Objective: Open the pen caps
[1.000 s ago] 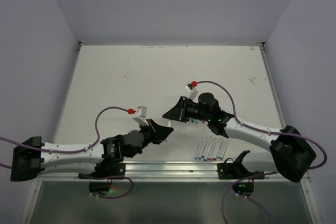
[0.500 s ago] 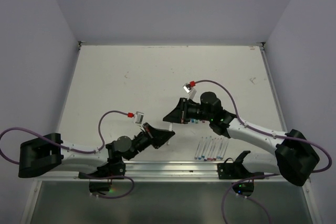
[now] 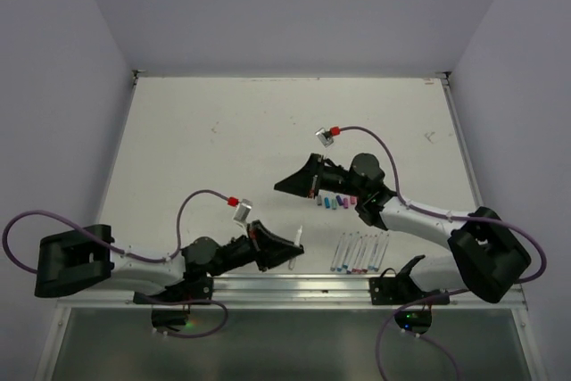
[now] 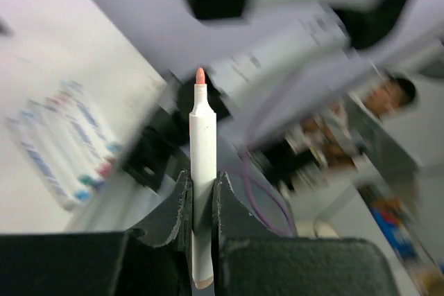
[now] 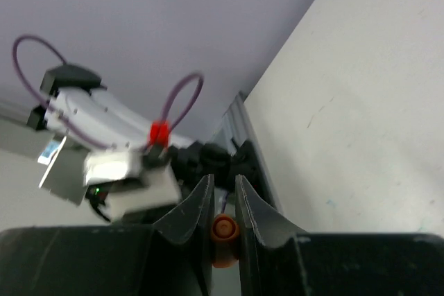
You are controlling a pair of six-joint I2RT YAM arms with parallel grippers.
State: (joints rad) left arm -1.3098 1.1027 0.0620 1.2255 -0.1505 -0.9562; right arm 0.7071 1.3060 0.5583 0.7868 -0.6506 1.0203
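Near table edge, left of centre | left claw [image 4: 203, 179] clamped on uncapped pen [image 4: 203, 129], gripped low | right claw [image 5: 223, 184] mid-table pinches orange cap [image 5: 224, 230] | risk: pen pivots in narrow grip, cap slips, rolls among loose caps [image 3: 337, 202]

Left wrist view: background smeared, pen row [image 4: 66, 140] blurred. Right tool [image 5: 222, 181] half hides orange cap [image 5: 224, 230].
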